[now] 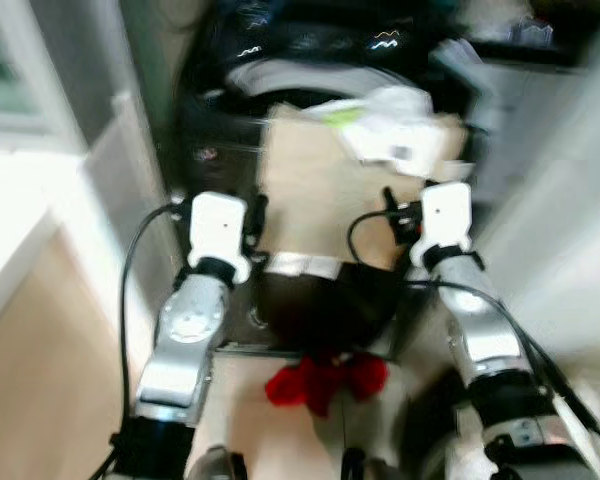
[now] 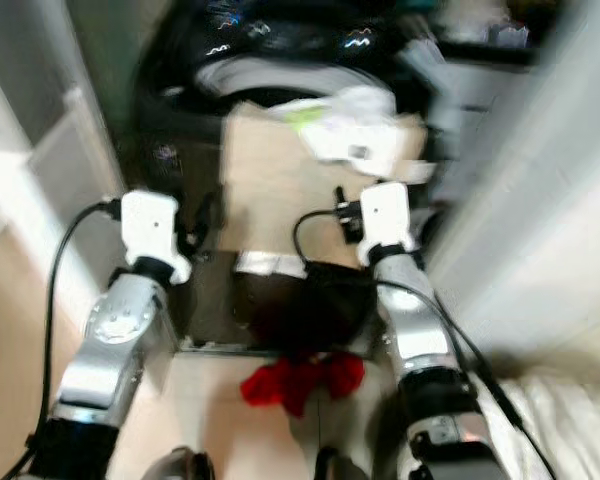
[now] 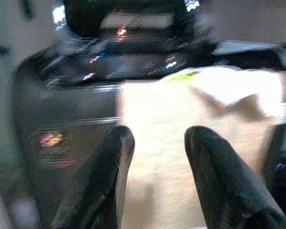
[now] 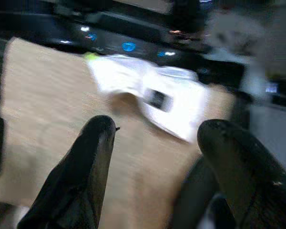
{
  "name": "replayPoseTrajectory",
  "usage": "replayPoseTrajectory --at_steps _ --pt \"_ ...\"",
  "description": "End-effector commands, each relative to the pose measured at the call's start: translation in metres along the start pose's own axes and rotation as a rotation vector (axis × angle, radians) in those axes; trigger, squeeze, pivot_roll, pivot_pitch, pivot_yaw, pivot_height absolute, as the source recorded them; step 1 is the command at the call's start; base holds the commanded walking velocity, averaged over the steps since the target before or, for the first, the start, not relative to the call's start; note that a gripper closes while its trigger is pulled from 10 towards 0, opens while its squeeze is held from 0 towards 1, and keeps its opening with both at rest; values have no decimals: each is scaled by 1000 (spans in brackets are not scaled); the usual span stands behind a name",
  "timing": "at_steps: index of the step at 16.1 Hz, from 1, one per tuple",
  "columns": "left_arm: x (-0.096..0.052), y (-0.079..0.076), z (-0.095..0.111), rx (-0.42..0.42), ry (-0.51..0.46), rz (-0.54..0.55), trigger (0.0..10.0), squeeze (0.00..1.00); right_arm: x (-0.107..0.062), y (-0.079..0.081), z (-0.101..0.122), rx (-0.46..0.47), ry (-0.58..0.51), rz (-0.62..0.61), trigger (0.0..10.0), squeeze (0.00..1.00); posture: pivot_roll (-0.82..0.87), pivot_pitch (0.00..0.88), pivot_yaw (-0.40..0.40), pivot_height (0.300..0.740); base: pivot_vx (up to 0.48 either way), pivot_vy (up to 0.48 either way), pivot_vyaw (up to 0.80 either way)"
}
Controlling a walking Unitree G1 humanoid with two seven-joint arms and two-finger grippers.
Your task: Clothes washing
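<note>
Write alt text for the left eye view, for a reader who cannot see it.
Blurred downward view: the robot's two silver arms reach toward a dark washing machine, with a tan cardboard sheet topped by white plastic bags between them. The left gripper and right gripper flank the sheet, above the machine's dark lower front and a red cloth.

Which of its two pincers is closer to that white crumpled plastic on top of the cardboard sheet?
The right pincer. It points straight at the white plastic at the cardboard sheet's far right corner. The left pincer faces the sheet's left edge, farther away.
</note>
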State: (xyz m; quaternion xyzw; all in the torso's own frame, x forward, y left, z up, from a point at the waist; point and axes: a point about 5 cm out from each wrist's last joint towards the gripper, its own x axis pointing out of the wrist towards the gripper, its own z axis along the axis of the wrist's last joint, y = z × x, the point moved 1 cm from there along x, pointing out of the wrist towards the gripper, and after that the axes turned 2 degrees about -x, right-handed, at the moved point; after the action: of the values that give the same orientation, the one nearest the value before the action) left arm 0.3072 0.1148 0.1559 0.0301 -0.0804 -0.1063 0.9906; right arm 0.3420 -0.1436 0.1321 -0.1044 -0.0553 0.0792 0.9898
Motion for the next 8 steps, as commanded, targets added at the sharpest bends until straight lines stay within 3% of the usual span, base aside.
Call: replayPoseTrajectory --at_steps 1,6,8 --pt "1 -7 1 -4 -1 -20 10000 0 -1 -9 3 6 -18 -14 10000 0 3 0 -43 740 0 0 -700" --pt "1 -7 0 5 6 -35 10000 0 -4 -11 1 -10 -42 -18 10000 0 4 0 -41 740 0 220 -700" --pt "3 -6 -5 36 28 -43 10000 0 -12 -27 -12 7 -11 -105 10000 0 5 0 -39 740 0 0 -700"
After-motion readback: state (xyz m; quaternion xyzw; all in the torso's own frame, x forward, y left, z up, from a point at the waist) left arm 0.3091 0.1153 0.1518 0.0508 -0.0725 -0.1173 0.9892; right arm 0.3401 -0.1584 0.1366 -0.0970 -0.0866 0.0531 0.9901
